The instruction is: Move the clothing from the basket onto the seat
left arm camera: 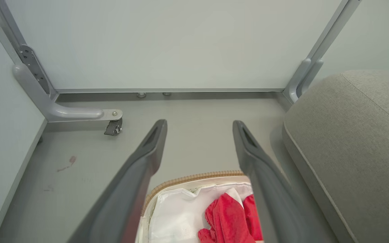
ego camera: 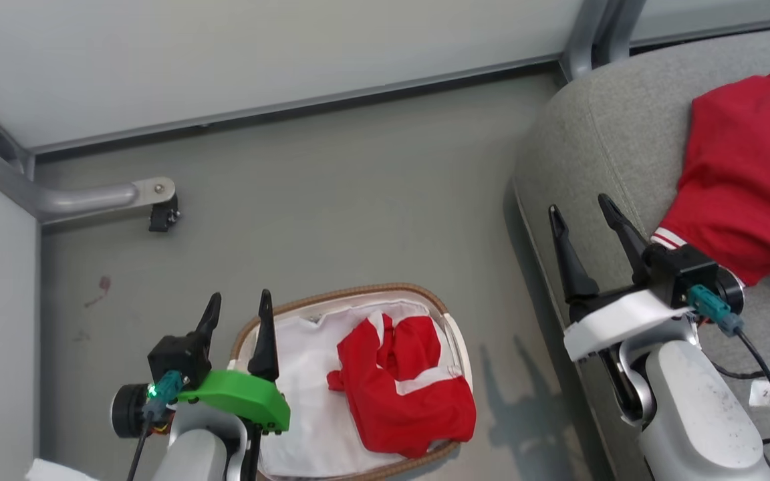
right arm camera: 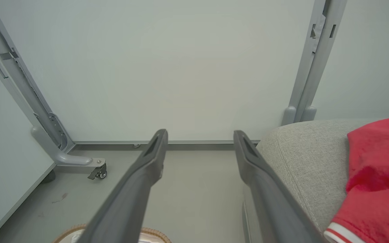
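A red garment with white bands (ego camera: pixel 402 384) lies crumpled in the white basket (ego camera: pixel 351 297) on the floor, over the white lining sheet; it also appears in the left wrist view (left arm camera: pixel 230 219). Another red garment (ego camera: pixel 749 174) is spread on the grey seat (ego camera: pixel 599 127), its striped hem toward my right arm; the right wrist view has it too (right arm camera: pixel 380 175). My left gripper (ego camera: pixel 238 304) hangs open over the basket's left rim, holding nothing. Over the seat's left edge my right gripper (ego camera: pixel 582 210) stands open and empty, just left of that garment.
Pale partition panels on grey metal frames close off the back and left. A frame foot with a small castor (ego camera: pixel 161 214) juts onto the grey floor at the back left. A black cable with a tag (ego camera: pixel 769 391) runs over the seat by my right arm.
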`<state>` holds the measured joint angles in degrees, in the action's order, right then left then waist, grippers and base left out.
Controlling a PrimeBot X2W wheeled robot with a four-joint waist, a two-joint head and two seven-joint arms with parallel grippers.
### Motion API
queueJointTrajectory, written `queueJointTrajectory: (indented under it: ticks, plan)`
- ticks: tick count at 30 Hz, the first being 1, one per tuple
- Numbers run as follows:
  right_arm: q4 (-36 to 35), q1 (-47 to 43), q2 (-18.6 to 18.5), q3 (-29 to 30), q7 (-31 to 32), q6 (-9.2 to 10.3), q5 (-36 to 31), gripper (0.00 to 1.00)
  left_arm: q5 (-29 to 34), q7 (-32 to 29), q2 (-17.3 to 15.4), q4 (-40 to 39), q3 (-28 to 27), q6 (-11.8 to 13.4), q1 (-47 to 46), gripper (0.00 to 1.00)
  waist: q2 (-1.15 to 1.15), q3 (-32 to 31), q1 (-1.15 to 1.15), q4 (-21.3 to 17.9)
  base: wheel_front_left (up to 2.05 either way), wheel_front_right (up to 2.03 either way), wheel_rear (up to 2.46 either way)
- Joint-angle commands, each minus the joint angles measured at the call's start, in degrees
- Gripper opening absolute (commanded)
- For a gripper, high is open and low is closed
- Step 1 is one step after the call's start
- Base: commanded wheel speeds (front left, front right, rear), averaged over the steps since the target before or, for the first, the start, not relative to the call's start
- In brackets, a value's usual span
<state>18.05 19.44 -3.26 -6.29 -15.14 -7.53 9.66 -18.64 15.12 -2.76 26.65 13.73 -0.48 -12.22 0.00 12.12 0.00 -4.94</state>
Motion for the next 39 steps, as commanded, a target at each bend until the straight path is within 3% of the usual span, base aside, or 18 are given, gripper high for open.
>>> queueJointTrajectory:
  ticks: [1, 19, 34, 39]
  plan:
    - [-0.74, 1.52, -0.06, -0.38, 0.0, 0.08, 0.67, 1.0, -1.19, 0.04, -0.24, 1.09, 0.71, -0.68, -2.35, 1.0, 0.0, 6.54, 0.0, -3.28, 0.0, 0.0, 0.0]
    - [-9.03, 13.48, 0.33, -5.79, -0.01, 0.08, 4.89, 1.0, -2.77, 0.05, -0.35, 22.04, 7.65, -3.05, -20.5, 1.0, 0.0, 24.89, 0.0, -13.69, 0.0, 0.0, 0.0]
    - [-14.15, 16.61, 0.32, -6.2, 0.0, 0.08, 7.77, 1.0, -0.45, 0.05, -0.44, 38.85, 9.05, -4.36, -29.48, 1.0, 0.0, 34.46, 0.0, -16.84, 0.0, 0.0, 0.0]
    - [-14.89, 17.17, 0.3, -5.92, 0.0, 0.08, 8.04, 1.0, 0.0, 0.03, -0.92, 43.73, 9.59, -3.25, -32.05, 1.0, 0.0, 36.34, 0.0, -17.21, 0.0, 0.0, 0.0]
